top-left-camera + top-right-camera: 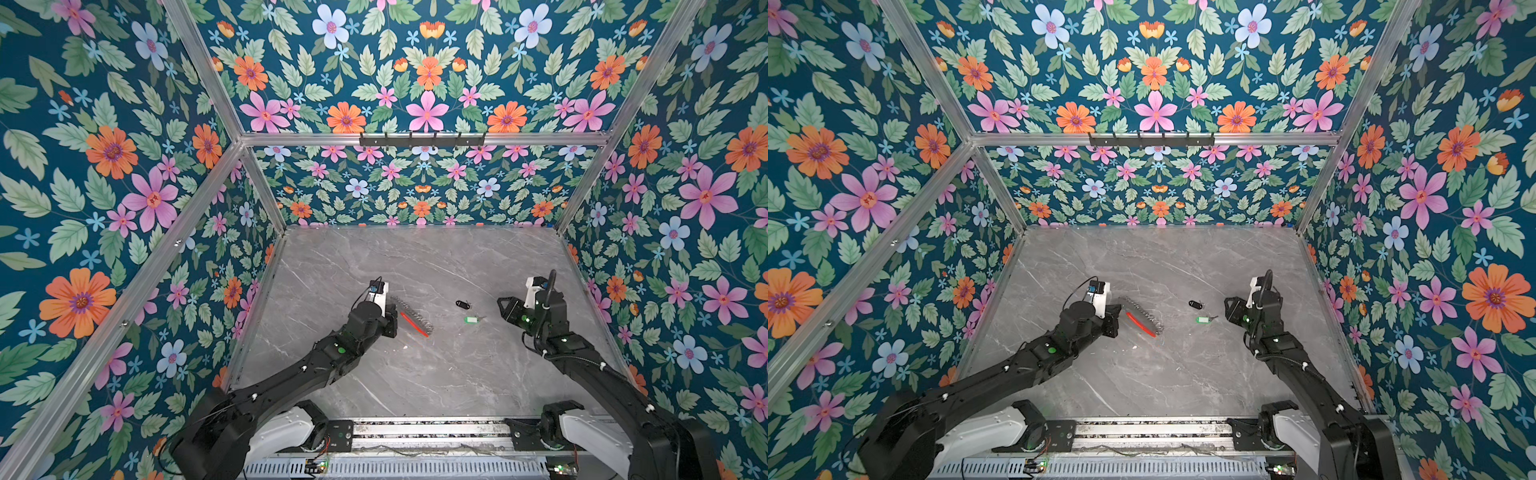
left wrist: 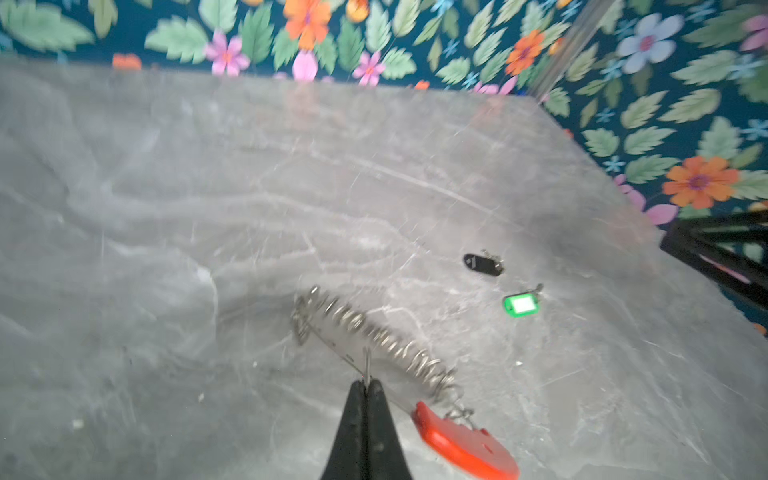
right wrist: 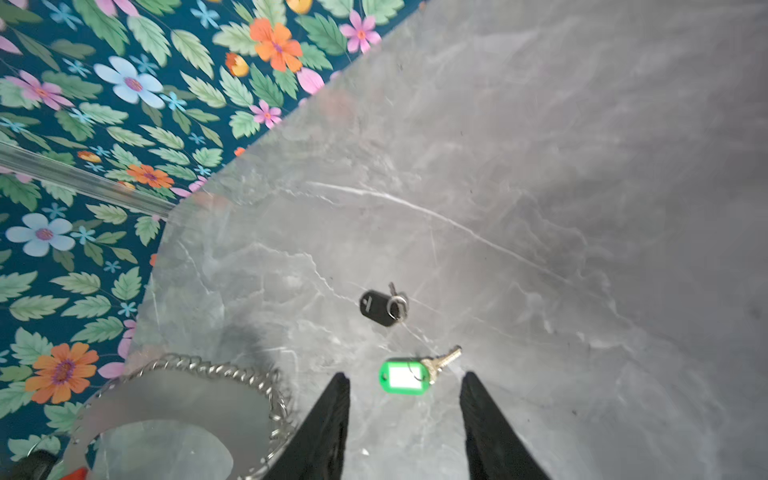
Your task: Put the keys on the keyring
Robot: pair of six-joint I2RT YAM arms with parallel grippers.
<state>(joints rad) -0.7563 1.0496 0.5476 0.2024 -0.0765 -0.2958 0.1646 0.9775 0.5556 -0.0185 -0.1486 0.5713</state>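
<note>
a: left gripper (image 2: 365, 388) is pinching tight on the keyring (image 2: 376, 338), holding the hoop on edge at the table's (image 1: 415, 257) left side.
b: it's blurry there, so it may be hanging just clear of the marble. right gripper (image 3: 405, 375) is hovering with fingers spread, framing the green-tagged key (image 3: 402, 376) in its wrist view. the black-fob key (image 3: 377, 308) is lying just beside it.
</note>
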